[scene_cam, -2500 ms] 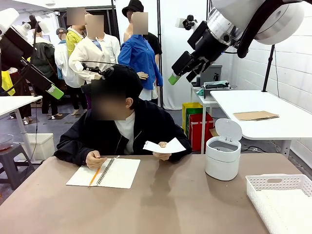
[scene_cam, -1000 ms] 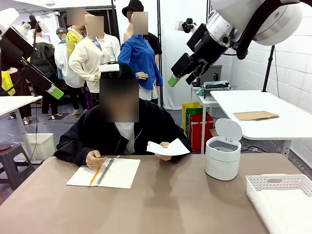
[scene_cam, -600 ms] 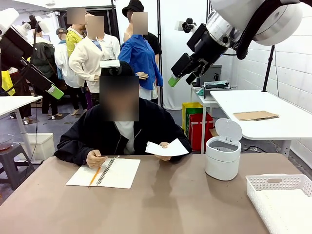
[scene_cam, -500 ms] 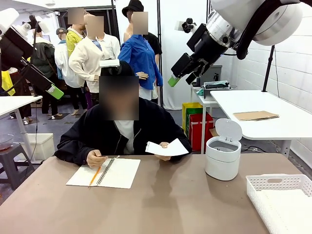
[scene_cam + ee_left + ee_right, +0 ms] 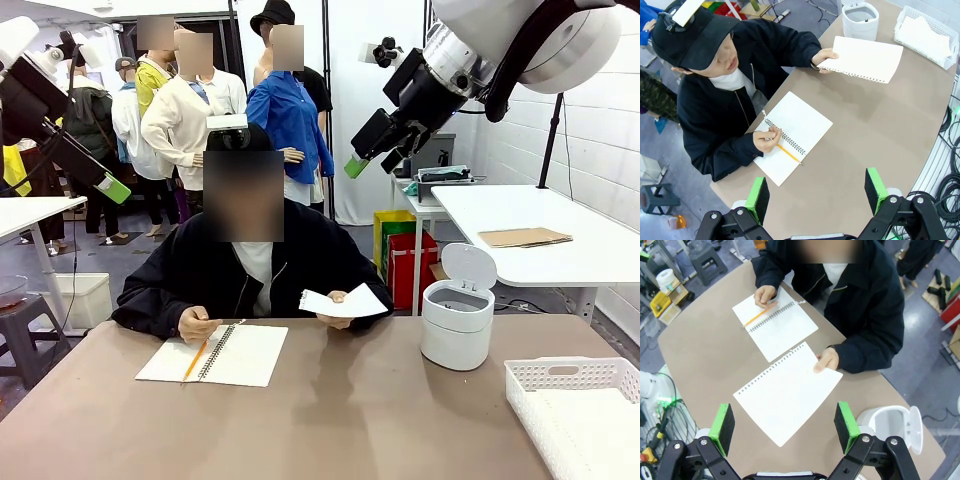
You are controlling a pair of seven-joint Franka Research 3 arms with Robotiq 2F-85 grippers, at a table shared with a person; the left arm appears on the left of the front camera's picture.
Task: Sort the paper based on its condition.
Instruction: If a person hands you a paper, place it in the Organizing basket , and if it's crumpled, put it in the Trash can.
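Above the table both robot hands [image 5: 815, 192] [image 5: 785, 425] gape empty; the paper [image 5: 342, 303] partly hides the person's fingers.

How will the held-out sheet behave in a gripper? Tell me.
The sheet is probably floppy: thin, held by one hand at an edge. Likely very light. Its torn, perforated edge could rip if pinched there.

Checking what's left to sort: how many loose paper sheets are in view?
2 that I can tell: one sheet held by the person above the table, and paper in the white basket, possibly several stacked.
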